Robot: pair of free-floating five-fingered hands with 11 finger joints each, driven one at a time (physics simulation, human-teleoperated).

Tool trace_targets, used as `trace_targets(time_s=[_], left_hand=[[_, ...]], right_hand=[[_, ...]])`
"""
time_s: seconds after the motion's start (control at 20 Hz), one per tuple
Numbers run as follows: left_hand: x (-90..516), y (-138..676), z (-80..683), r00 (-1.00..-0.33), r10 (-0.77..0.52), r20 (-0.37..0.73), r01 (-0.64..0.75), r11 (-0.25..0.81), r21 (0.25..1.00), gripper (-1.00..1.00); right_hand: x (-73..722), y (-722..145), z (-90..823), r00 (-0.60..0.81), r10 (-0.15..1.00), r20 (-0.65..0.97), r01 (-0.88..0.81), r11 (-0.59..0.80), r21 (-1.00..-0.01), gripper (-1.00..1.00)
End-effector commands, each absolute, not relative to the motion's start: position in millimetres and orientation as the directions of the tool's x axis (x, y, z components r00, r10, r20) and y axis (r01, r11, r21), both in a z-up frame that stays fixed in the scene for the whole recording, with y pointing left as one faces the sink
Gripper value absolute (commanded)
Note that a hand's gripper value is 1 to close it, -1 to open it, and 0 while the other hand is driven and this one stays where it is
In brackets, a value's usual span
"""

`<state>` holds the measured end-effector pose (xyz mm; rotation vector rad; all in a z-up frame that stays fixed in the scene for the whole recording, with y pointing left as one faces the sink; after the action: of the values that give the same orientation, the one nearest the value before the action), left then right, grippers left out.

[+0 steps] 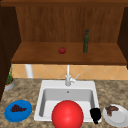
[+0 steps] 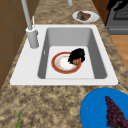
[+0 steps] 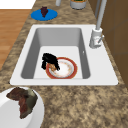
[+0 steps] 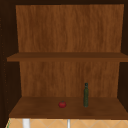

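Left hand had fingers curled over the rim of the red-rimmed plate (image 2: 64, 63) lying flat in the sink (image 2: 93, 45), likely mid-grasp; any lift next would need a firmer rim pinch.

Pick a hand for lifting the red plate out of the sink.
Left, probably. The left hand is next to the plate. The side views put that hand right at the plate's rim.

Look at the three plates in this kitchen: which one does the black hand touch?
The red-rimmed plate inside the sink: the left hand curls its fingers over its edge. The blue plate and the white plate sit on the counter, apart from it.
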<state>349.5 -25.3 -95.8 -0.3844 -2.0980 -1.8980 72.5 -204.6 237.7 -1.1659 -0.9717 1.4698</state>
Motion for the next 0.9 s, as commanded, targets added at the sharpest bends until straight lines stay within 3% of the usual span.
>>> trace_targets(time_s=[0.0,0.25,0.4,0.85], left_hand=[[349.5,-26.9,-95.8,-0.923,0.01,0.384,0.383,0.095,0.919,1.0],[361.1,-23.4,-76.0,-0.913,0.018,0.408,0.406,0.135,0.904,1.0],[349.3,-22.5,-77.5,-0.95,0.079,0.302,0.31,0.139,0.94,1.0],[348.0,-26.8,-30.3,-0.958,0.257,0.131,0.175,0.156,0.972,1.0]], right_hand=[[72.5,-204.6,237.7,-0.054,0.981,-0.188,-0.211,-0.195,-0.958,0.0],[72.5,-204.6,237.7,-0.054,0.981,-0.188,-0.211,-0.195,-0.958,0.0],[72.5,-204.6,237.7,-0.054,0.981,-0.188,-0.211,-0.195,-0.958,0.0],[72.5,-204.6,237.7,-0.054,0.981,-0.188,-0.211,-0.195,-0.958,0.0]])
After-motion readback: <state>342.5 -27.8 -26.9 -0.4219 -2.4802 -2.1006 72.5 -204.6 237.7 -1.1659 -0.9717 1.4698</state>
